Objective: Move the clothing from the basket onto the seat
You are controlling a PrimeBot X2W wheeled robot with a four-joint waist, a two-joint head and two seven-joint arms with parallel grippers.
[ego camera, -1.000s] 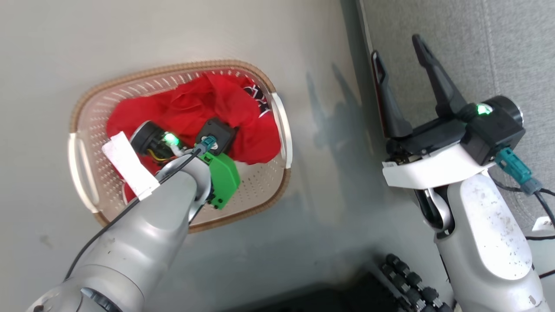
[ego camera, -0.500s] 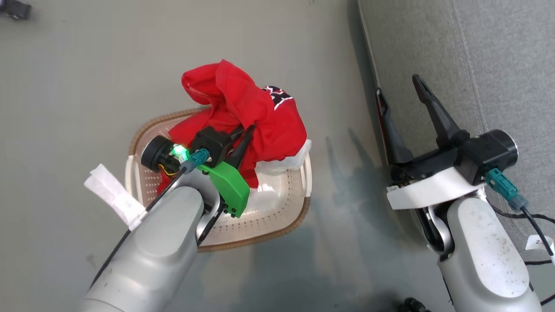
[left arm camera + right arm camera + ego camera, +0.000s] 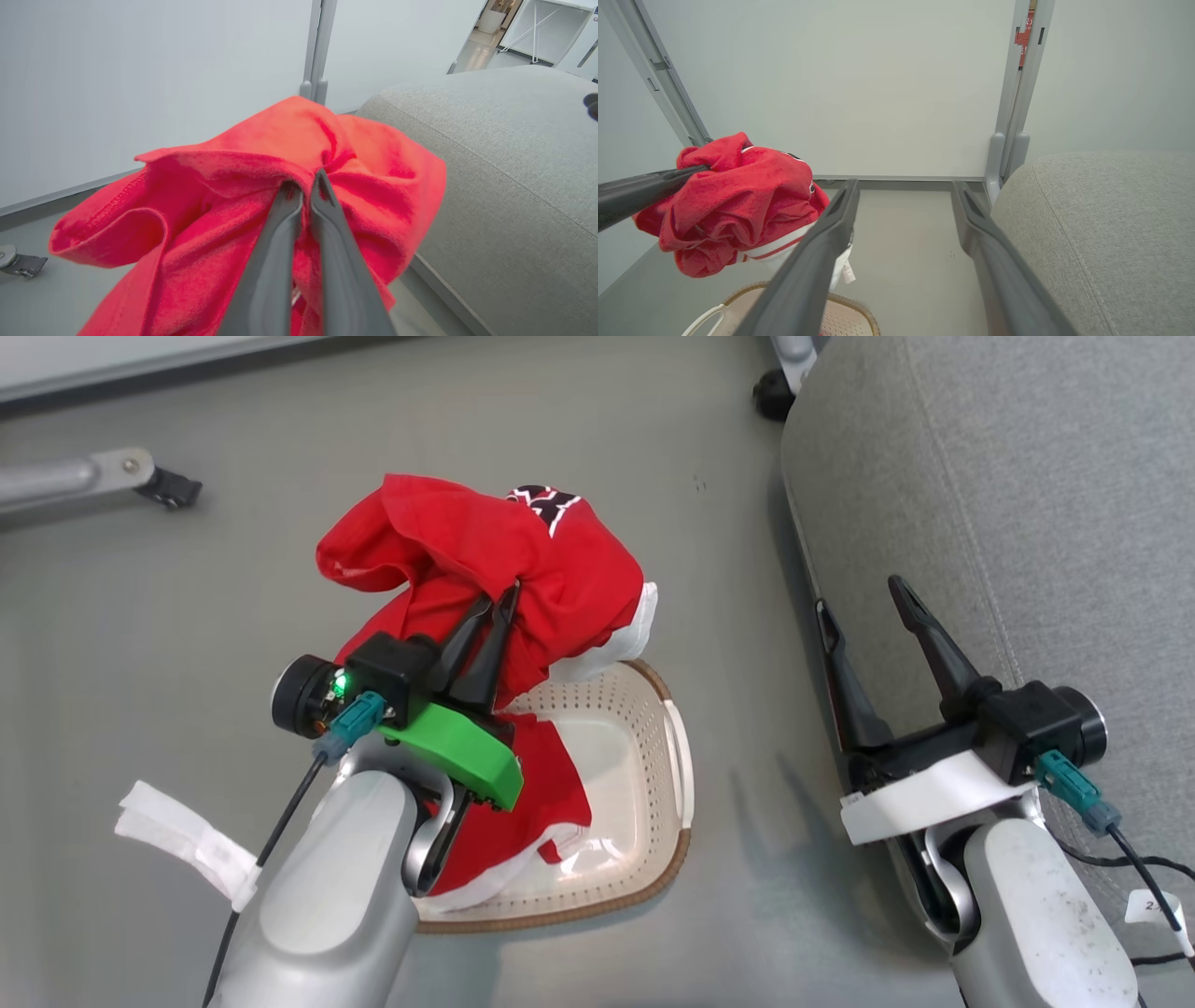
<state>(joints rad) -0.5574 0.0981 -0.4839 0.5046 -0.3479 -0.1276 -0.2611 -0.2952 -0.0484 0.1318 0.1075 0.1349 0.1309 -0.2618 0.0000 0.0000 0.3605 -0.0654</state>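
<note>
Clothing (image 3: pixel 523 560) is bunched up in the air above the basket (image 3: pixel 644 728). It is pinched at a fold by your left claw (image 3: pixel 499 597), whose fingers are pressed together on the red cloth. Red cloth with white trim lies in the basket. Whether that is the same garment hanging or a second one lying there, you cannot tell from these views. If it is one piece, carrying it sideways could drag the hem over the brown rim and pull the light basket along the floor (image 3: pixel 187 644). The grip takes only a small fold, so a quick swing may let the cloth slide out. Your right claw (image 3: pixel 859 597) stands with its fingers wide apart, holding nothing, between the bundle and the seat (image 3: pixel 1027 476). Loose cloth could catch on it on the way across.
</note>
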